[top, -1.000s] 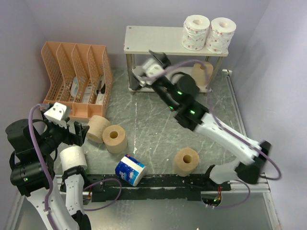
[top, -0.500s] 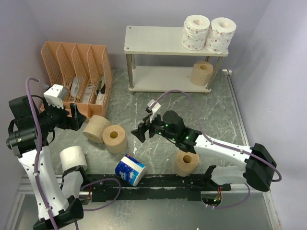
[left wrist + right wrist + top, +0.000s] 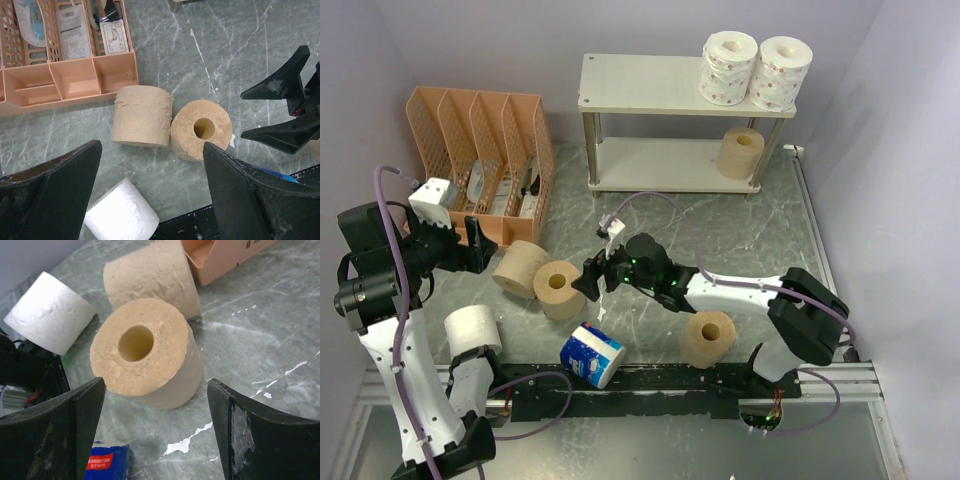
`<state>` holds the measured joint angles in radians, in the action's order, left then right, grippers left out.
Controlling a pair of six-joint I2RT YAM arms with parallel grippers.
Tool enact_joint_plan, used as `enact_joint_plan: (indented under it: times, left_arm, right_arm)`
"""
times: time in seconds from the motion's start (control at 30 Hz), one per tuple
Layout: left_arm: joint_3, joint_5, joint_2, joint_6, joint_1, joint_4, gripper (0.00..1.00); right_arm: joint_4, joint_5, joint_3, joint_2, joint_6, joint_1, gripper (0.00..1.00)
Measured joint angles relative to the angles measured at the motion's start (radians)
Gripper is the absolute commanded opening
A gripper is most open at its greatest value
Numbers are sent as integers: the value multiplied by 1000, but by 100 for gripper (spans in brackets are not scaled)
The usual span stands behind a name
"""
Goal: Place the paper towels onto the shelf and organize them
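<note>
While your right tool (image 3: 155,387) hangs with its fingers spread wide just to the right of the upright tan roll (image 3: 145,352) on the table (image 3: 260,320), your left tool (image 3: 152,146) is likewise apart, high up to the left of the same roll. The shelf (image 3: 660,85) stands well beyond, with two printed rolls (image 3: 730,66) on top and the lower tan roll (image 3: 741,152) beneath. On the blue-wrapped roll (image 3: 102,462) there is a red label, too blurred to read.

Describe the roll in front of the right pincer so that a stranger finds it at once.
Find the orange organizer on the left arm's side. Before it sit two tan rolls side by side; the wanted roll is nearer the right pincer. It stands on end, core hole up, while its neighbour lies on its side.
</note>
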<state>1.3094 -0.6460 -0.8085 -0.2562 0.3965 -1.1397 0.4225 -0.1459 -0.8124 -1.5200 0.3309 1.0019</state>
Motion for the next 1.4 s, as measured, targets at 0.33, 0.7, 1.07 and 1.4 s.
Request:
enact_joint_plan:
  times: [0.33, 0.7, 1.07, 1.4]
  left_arm:
    - [-1, 10, -9, 2, 0, 6, 94]
    - [-1, 10, -6, 2, 0, 7, 94]
    - [-13, 14, 2, 1, 0, 14, 94]
    - [-13, 14, -4, 0, 0, 14, 94]
  right_arm:
    - [45, -1, -32, -92, 10, 2, 70]
    - [65, -26, -86, -196, 21, 2, 59]
    - [65, -20, -121, -236, 19, 3, 49]
    - [93, -40, -144, -278, 31, 1, 31]
